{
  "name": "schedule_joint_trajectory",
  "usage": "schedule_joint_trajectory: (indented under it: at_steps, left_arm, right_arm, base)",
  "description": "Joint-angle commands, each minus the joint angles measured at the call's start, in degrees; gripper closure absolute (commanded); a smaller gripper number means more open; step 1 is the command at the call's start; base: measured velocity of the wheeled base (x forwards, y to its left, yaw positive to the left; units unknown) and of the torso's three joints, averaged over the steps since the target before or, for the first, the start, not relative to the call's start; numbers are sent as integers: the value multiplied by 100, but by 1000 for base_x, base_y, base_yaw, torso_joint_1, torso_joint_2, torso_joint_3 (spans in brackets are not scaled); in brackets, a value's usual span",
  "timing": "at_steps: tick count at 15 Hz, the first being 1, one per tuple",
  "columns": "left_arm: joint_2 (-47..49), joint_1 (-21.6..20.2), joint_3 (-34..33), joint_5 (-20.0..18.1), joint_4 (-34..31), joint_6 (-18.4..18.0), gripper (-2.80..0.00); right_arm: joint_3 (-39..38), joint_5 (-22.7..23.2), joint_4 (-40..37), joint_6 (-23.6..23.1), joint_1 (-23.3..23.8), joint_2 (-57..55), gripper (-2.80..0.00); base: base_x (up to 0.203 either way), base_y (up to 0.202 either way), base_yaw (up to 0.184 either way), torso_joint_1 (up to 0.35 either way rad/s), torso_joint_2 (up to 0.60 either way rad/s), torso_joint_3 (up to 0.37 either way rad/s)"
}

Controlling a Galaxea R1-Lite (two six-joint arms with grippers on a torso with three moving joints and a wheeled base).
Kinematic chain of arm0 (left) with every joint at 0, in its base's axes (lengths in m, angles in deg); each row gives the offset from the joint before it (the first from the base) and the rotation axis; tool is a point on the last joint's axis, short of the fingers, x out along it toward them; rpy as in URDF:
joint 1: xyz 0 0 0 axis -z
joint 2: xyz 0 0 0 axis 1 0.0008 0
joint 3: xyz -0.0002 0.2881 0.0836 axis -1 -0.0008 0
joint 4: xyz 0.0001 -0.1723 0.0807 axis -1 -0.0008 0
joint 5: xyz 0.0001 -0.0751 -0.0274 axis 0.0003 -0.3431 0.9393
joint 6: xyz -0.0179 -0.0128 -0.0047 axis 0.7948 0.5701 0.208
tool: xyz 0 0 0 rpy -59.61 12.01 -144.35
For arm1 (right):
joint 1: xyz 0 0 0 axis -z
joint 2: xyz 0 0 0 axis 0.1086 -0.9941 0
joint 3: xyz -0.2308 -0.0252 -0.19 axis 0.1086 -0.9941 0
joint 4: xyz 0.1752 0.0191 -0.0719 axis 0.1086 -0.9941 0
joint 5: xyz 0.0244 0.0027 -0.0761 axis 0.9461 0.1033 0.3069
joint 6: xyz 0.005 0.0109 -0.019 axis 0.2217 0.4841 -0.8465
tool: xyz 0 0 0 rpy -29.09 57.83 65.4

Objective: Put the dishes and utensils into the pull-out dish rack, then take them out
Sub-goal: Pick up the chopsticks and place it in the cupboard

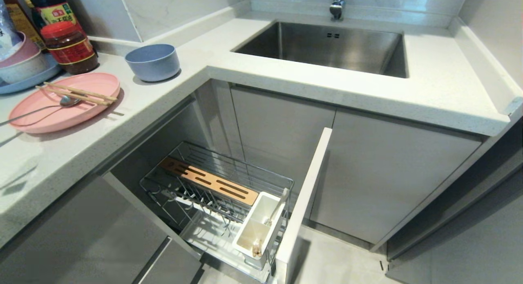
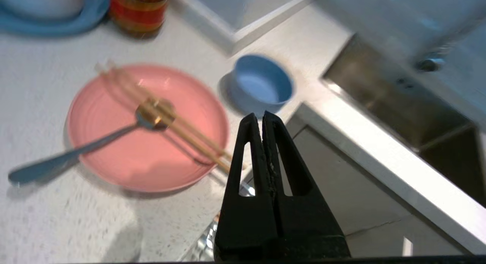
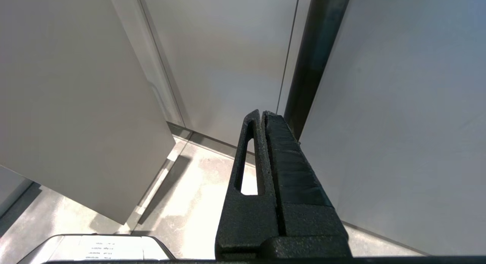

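left wrist view, left gripper [image 2: 262,116] pressed closed and empty, matte pink plate [image 2: 125,161] under chopsticks [image 2: 167,119], spoon [image 2: 91,142]

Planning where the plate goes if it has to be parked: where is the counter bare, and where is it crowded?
Bare: the counter right of the sink, and the strip between sink and blue bowl. Crowded: the far left corner, where the pink plate carrying chopsticks and spoon sits by the jar and stacked dishes.

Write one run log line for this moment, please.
left gripper: shut, empty, above counter | plate: holds chopsticks, spoon | rack: pulled out
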Motion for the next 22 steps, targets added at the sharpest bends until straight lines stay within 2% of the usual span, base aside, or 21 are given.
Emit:
schedule_joint_trajectory:
  at_steps: [1,3,5,9,12,13,14,19,22]
  left_arm:
    - [779,97,455,323,-534,195,0]
    - [1162,235,1089,608,-1461,637,0]
    - [1541,369,1547,728,-2300,1096,0]
    - [1920,384,1645,1367,-2695,1209,0]
    - [2173,346,1693,1423,-2700,1226,0]
    - [2218,333,1729,1416,-2695,1233,-55]
    - [2257,321,1781,1415,-2682,1280,-280]
    - [2610,279,1945,1425,-2540,1593,-280]
    - [2954,135,1956,1508,-2298,1631,-280]
  right_arm:
    - [0,0,1,-3,-2,-2,0]
    - [0,0,1,-3,-2,-2,0]
    - [0,0,1,-3,-2,-2,0]
    - [0,0,1,-3,-2,-2,0]
    - [0,0,1,-3,-2,-2,0]
    - [0,0,1,-3,-2,-2,0]
    - [0,0,1,-3,-2,-2,0]
    - [0,0,1,-3,-2,-2,0]
    - [0,0,1,-3,-2,-2,0]
  base:
    - [0,0,0,0,0,0]
    - [0,0,0,0,0,0]
    - [0,0,0,0,0,0]
    - [0,0,0,0,0,0]
    - [0,0,0,0,0,0]
    - [0,0,0,0,0,0]
    - [0,0,0,0,0,0]
    - [0,0,0,0,0,0]
    - [0,0,0,0,0,0]
